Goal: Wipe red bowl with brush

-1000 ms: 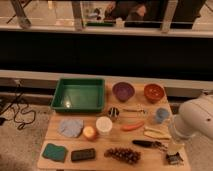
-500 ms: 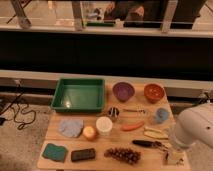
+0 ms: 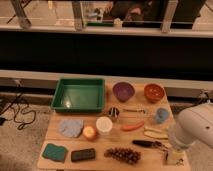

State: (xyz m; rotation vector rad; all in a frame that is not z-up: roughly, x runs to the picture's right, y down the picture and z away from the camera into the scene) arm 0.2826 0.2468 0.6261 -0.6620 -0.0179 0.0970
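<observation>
Bowls number two on the counter: one purple bowl and one red bowl, set side by side in the back row, near each other but apart. Beyond those we count one green tray at the back left, one blue cup, one white cup, one carrot, one thin metal utensil, one bunch of grapes, one black block, one green sponge, one blue cloth, one round orange fruit and one brush

We see the red bowl as small and round, orange-red, standing upright with a glossy inside that catches the light. It sits at the back right of the counter, just right of the purple bowl and behind the blue cup

We see the brush as long and slim with a dark handle, lying flat and roughly along the front edge, near the front right of the counter. It lies between the grapes and the gripper, well apart from the red bowl. Its right end looks thinner and lighter and points toward the gripper; we cannot tell whether the two touch

We count one gripper, over the front right corner of the counter, under the bulky white arm. Its fingers stand spread apart and grip nothing
</observation>
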